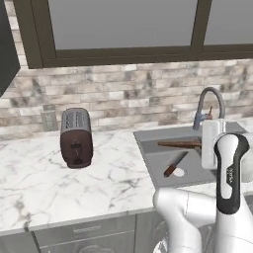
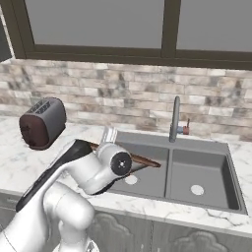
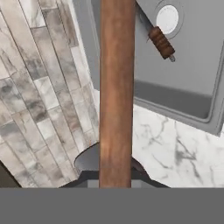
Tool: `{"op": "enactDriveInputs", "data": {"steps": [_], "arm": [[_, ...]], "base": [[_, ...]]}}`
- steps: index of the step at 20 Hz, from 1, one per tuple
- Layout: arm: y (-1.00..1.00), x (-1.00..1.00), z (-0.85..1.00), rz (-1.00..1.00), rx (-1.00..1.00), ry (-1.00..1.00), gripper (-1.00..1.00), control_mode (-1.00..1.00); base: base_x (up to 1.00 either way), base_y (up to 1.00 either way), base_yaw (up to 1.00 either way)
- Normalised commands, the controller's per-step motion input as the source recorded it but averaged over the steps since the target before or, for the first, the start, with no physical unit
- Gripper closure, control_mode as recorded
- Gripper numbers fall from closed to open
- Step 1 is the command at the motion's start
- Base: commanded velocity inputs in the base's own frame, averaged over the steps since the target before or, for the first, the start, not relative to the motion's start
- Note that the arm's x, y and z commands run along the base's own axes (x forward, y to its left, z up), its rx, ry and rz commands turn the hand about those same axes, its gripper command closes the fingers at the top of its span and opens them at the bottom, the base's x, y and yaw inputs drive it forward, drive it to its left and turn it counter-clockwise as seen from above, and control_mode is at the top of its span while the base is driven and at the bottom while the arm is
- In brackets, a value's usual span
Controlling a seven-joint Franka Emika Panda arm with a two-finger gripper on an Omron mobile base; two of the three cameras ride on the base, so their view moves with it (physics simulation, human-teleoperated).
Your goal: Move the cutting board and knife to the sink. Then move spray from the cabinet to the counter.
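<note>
A: One item in the tool [image 3: 114,186] now: jaws pinched tight on the cutting board [image 3: 116,87], held by its thin edge. In the hand view the board runs straight away from the camera as a narrow reddish-brown strip.

B: Where's it sit?

A: Over the sink [image 1: 148,148], left basin. In the left base view the board [image 1: 179,144] hangs flat-ish above the basin floor, near the faucet [image 1: 207,104]. Right base view has one end [image 2: 145,162] poking out past the wrist.

B: Knife?

A: Knife [image 1: 174,165] lies in that basin, handle by the drain. Hand view shows the ribbed handle [image 3: 161,42].

B: Handling?

A: Stiff wood, won't flex, probably moderate weight. Long, so a grip near one end likely levers against the pads; smooth faces could slip. Best hold is mid-edge or by the loop handle. Can't tell from here where along the board the grip is.

B: Arm pose?

A: Elbow folded high over the near bench [image 1: 59,183] edge, forearm reaching to the sink, wrist turned so the hand points left, roughly along the backsplash. Toaster [image 1: 76,137] well apart to the left.
</note>
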Motion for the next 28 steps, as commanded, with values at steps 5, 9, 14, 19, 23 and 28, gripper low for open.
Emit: {"op": "enactDriveInputs", "data": {"steps": [5, 9, 14, 19, 23, 28], "arm": [[0.00, 0.15, -0.39, 0.17, 0.00, -0.20, 1.00, -1.00], [0.00, 0.09, -0.31, 0.18, 0.00, -0.29, 1.00, -1.00], [0.00, 0.17, -0.21, 0.09, 0.00, -0.06, 1.00, -1.00], [0.00, 0.26, -0.01, 0.02, 0.00, 0.21, 1.00, -1.00], [-0.04, 0.29, -0.04, 0.05, 0.00, 0.21, 1.00, -1.00], [-0.16, 0.28, -0.22, 0.09, 0.00, 0.05, 1.00, -1.00]], "base": [[0.00, 0.00, 0.00], [0.00, 0.00, 0.00], [0.00, 0.00, 0.00], [0.00, 0.00, 0.00], [0.00, 0.00, 0.00], [0.00, 0.00, 0.00]]}}
